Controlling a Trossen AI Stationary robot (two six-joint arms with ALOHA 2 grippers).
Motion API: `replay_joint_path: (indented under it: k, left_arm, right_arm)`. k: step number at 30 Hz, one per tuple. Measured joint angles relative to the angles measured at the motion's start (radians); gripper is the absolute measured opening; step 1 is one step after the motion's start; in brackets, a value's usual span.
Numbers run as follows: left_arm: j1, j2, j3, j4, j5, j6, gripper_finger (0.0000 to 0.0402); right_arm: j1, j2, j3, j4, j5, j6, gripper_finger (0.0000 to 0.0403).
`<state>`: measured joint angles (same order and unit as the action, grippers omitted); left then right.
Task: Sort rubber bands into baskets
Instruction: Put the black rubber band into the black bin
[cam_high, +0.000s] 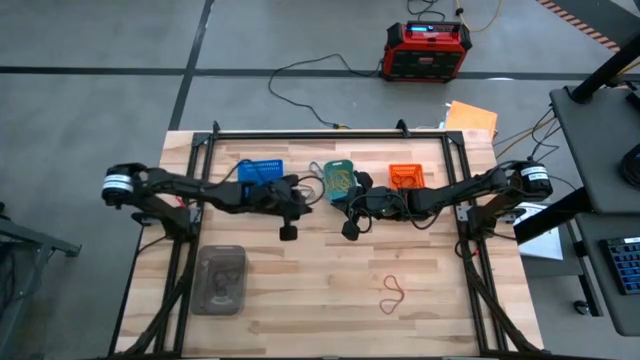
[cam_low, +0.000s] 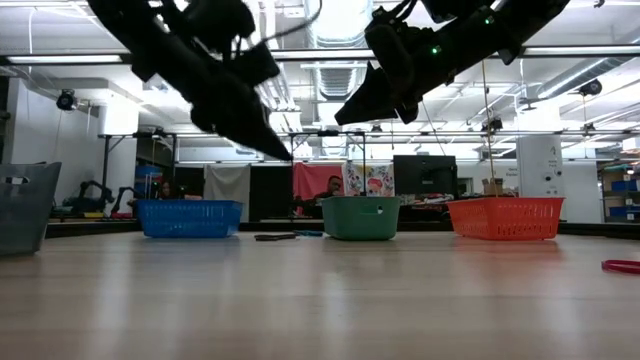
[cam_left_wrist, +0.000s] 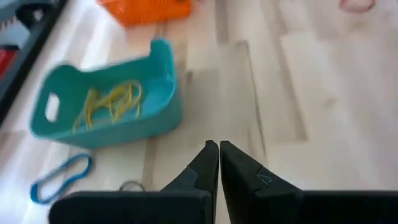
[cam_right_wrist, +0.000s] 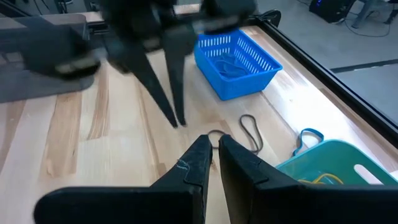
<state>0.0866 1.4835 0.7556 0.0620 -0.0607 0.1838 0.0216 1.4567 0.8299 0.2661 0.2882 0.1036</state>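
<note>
**Two robot arms meet over the baskets, both hands closed and empty**

The wooden counter (cam_high: 330, 300) carries three baskets in a row along its far side: the blue basket (cam_high: 260, 170), the teal basket (cam_high: 338, 178) with yellow rubber bands (cam_left_wrist: 112, 102) inside, and the orange basket (cam_high: 406, 177). A clear grey container (cam_high: 220, 280) stands near the front on the left. The left hand (cam_high: 289, 231) hangs above the counter in front of the blue basket, its fingers pressed together around nothing. The right hand (cam_high: 351, 230) hovers just beside it, likewise closed and empty. A red rubber band (cam_high: 392, 292) lies alone toward the front right; a blue rubber band (cam_left_wrist: 59, 178) and a dark rubber band (cam_right_wrist: 250, 132) lie beside the teal basket.
</note>
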Motion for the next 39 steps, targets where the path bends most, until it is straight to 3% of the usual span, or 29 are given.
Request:
replay_joint_path:
  k: [5,11,17,26,39]
  left_arm:
    - [-0.001,-0.033,0.001,-0.046,-0.113,-0.118,0.0000]
    - [0.001,0.071,0.001,-0.041,-0.217,-0.253,0.0000]
    - [0.019,0.191,0.003,0.051,-0.229,-0.238,0.0031]
    - [0.102,0.253,0.004,0.104,-0.237,-0.174,0.0104]
    - [0.111,0.318,0.005,0.132,-0.219,-0.149,0.0111]
  right_arm:
    - [0.000,0.000,0.000,0.000,0.000,0.000,0.0027]
    - [0.000,0.000,0.000,-0.004,-0.004,-0.001,0.0027]
    - [0.002,0.000,0.000,-0.008,-0.012,0.000,0.0027]
    - [0.014,0.000,0.000,-0.031,-0.031,-0.003,0.0027]
    - [0.014,0.000,0.000,-0.031,-0.031,-0.011,0.0027]
